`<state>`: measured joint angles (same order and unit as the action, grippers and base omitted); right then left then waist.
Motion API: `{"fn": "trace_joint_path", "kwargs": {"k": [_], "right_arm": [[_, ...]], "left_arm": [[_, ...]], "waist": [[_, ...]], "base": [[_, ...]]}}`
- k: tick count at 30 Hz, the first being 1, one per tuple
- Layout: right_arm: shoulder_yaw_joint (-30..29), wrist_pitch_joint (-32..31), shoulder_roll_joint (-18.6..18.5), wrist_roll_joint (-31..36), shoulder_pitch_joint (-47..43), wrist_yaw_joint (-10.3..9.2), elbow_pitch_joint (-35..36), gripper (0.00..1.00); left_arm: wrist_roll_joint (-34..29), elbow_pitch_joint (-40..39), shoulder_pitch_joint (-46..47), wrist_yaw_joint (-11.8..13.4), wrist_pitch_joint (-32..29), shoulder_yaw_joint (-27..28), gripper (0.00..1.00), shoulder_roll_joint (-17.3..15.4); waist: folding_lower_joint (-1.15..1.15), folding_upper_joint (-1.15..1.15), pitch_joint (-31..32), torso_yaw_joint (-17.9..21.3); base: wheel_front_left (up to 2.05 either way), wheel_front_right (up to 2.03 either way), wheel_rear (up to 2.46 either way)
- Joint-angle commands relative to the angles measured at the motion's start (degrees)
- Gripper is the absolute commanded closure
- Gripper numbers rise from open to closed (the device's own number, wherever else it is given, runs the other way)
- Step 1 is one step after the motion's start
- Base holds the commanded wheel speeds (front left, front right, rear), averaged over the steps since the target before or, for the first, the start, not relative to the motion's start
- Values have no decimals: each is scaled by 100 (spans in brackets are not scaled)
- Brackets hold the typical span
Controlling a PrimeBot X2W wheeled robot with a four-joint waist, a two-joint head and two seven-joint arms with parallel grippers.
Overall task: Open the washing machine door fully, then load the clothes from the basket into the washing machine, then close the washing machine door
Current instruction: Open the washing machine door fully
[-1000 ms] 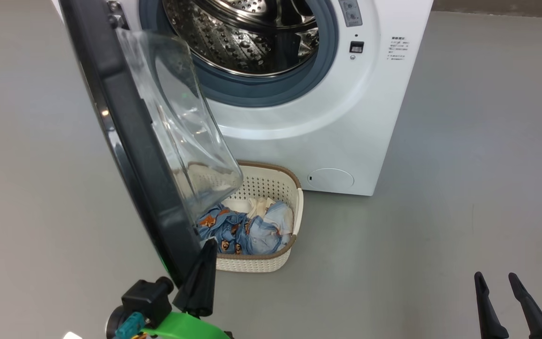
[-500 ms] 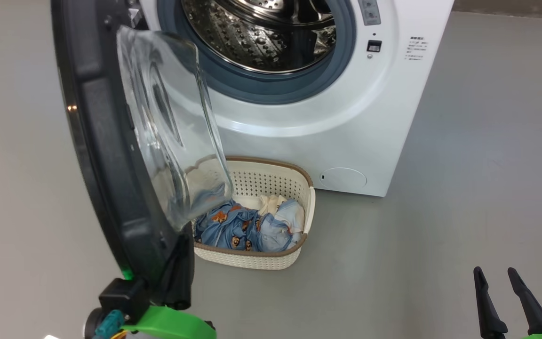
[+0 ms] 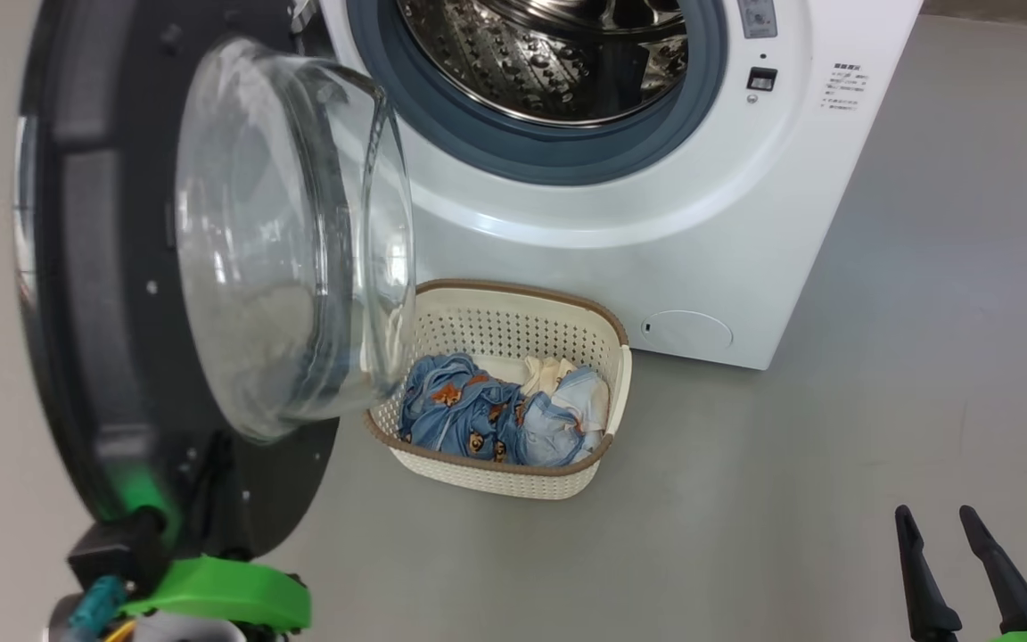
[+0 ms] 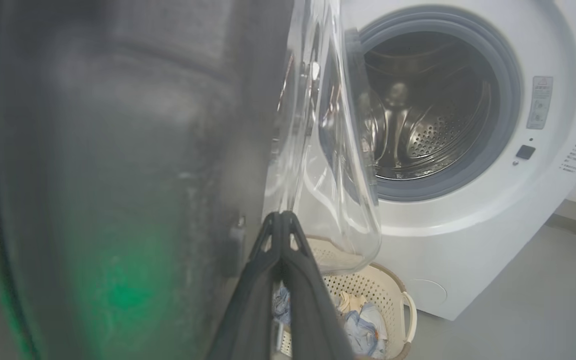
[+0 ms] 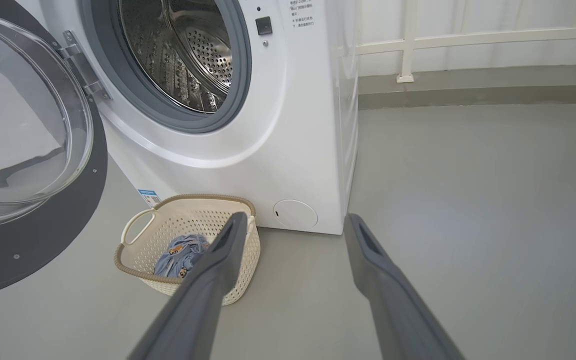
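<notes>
Now my left gripper (image 4: 282, 216), fingers pinched together on nothing, leans on the inner face of the door (image 3: 86, 267) to swing it wide, while my right gripper (image 3: 934, 513) hangs spread and empty, ready for the clothes (image 3: 478, 415) in the basket (image 3: 513, 477) before the washing machine (image 3: 656, 241).

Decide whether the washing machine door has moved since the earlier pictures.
Yes. The washing machine door swung wider open, away from the washing machine.
</notes>
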<state>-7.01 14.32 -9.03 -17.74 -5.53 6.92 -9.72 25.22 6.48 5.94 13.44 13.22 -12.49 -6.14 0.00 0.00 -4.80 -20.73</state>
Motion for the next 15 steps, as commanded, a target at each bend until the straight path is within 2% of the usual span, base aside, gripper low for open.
{"fn": "trace_joint_path", "kwargs": {"k": [1, 8, 15], "right_arm": [[154, 68, -127, -38, 198, 57, 117, 0], [199, 68, -159, -69, 190, 57, 110, 0], [206, 68, -216, -90, 157, 57, 81, 0]], "left_arm": [[47, -54, 286, 114, 96, 380, 100, -209], [149, 334, 510, 253, 155, 904, 100, -276], [204, 825, 856, 232, 175, 1662, 100, -300]], "waist": [[0, 0, -24, -33], [0, 0, -38, -42], [0, 0, 32, 74]], "base": [[0, 0, 0], [0, 0, 0], [0, 0, 0]]}}
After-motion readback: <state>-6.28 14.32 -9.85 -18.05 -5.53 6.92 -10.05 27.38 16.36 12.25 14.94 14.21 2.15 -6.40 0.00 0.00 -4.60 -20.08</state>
